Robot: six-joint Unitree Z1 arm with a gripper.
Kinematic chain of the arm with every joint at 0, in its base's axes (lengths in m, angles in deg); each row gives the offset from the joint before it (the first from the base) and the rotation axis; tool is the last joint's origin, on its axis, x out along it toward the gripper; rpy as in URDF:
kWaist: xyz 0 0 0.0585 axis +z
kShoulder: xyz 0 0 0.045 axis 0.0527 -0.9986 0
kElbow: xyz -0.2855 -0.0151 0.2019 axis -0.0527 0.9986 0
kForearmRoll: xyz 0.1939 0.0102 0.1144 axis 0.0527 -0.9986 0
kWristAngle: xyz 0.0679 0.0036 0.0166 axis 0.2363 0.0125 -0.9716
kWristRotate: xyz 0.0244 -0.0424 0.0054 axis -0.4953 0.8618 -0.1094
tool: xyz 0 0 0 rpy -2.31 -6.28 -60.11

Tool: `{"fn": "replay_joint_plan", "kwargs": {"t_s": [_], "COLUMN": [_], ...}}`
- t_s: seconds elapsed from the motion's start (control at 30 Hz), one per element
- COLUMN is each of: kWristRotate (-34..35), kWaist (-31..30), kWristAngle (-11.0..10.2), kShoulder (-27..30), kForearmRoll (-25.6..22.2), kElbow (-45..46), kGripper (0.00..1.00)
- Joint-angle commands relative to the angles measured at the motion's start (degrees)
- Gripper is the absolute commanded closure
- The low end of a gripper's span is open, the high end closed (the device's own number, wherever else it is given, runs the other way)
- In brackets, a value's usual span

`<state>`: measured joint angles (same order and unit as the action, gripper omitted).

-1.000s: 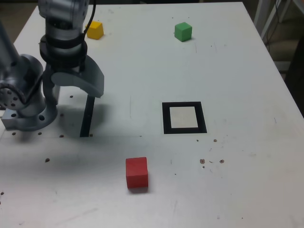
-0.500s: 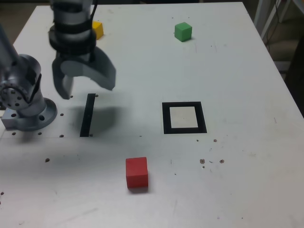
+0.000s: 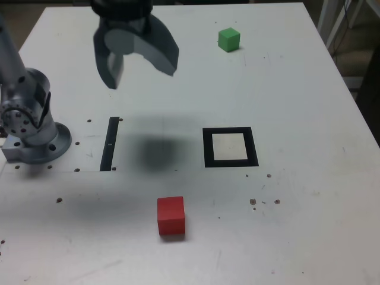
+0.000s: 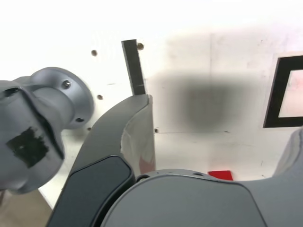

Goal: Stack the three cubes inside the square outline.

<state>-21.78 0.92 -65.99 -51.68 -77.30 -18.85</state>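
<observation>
A red cube rests on the white table near its front edge, and a sliver of the red cube shows in the wrist view. A green cube sits at the far side, toward the exterior view's right. The square outline, a thick black border around a pale centre, lies between them with nothing inside; the wrist view catches one edge of the square outline. My gripper hangs open and empty high over the table between the black strip and the square outline, casting a shadow beneath it. In the wrist view the gripper stands wide open.
A thin black strip lies flat to the left of the outline, also seen as the strip in the wrist view. The arm's grey base is bolted at the exterior view's left edge. Small dark specks dot the table.
The open gripper has risen and swung from beside the arm's base toward the exterior view's right. It now covers the yellow cube seen earlier. The other cubes have not moved.
</observation>
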Motion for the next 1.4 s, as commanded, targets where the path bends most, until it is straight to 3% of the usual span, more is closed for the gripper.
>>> {"fn": "replay_joint_plan", "kwargs": {"t_s": [0.0, 0.27, 0.53, 0.97, 1.37], "kWristRotate": [1.4, 12.1, 27.6, 43.4, 47.1], "kWaist": [-1.2, -11.8, -24.7, -40.2, -42.6], "kWristAngle": [0.0, 1.6, 3.2, 5.1, 9.1], "kShoulder": [0.1, 2.1, 0.9, -14.0, -17.5], "kForearmRoll": [-0.6, -2.5, -1.4, -0.4, 6.4], "kElbow": [0.0, -0.2, -1.3, -13.4, -10.1], "kGripper": [0.00, 0.01, 0.04, 0.01, 0.01]}}
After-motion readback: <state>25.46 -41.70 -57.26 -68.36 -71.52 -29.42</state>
